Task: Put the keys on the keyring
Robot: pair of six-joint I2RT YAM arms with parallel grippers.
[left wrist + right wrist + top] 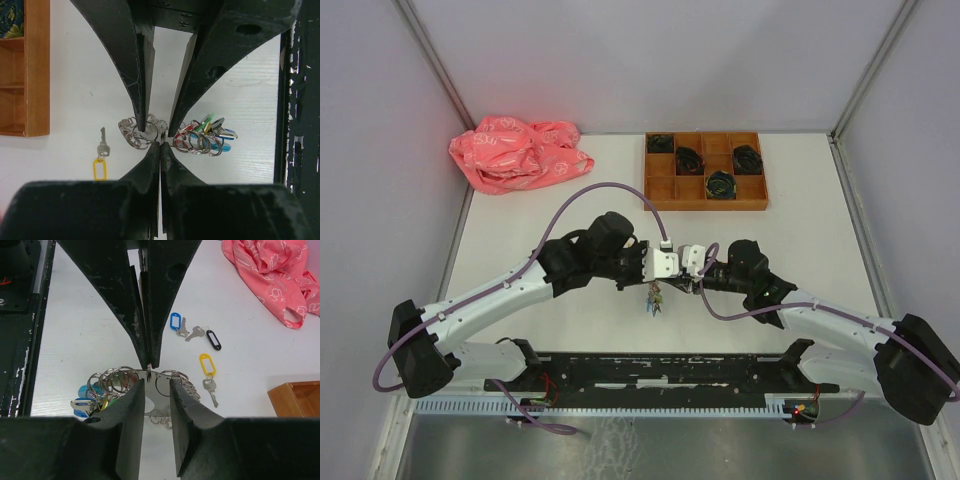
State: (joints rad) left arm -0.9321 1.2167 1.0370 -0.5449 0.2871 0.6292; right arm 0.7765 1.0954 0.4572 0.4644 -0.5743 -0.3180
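Keyring (118, 378), a hoop crowded with silvery split rings and a bunch of blue, green and red tags at one side, is caught between the two grippers over the middle of the white table (800, 250), just ahead of the arm bases. The left gripper (160, 146) has its jaws fully closed, the tips pinching the hoop's wire. The right gripper (157, 385) faces it from the other side with its jaws partly apart, a stretch of the hoop lying in the gap; whether its pads press on the metal cannot be made out. Three loose keys lie on the table beyond the hoop: a yellow-tagged key (208, 374) nearest, and farther off a blue-tagged key (176, 324) and a black-tagged key (213, 339) close together. A crumpled pink bag (520, 152) lies at the far left, and a wooden compartment tray (705, 204) holding black coiled bundles (689, 158) stands at the back, just right of centre.
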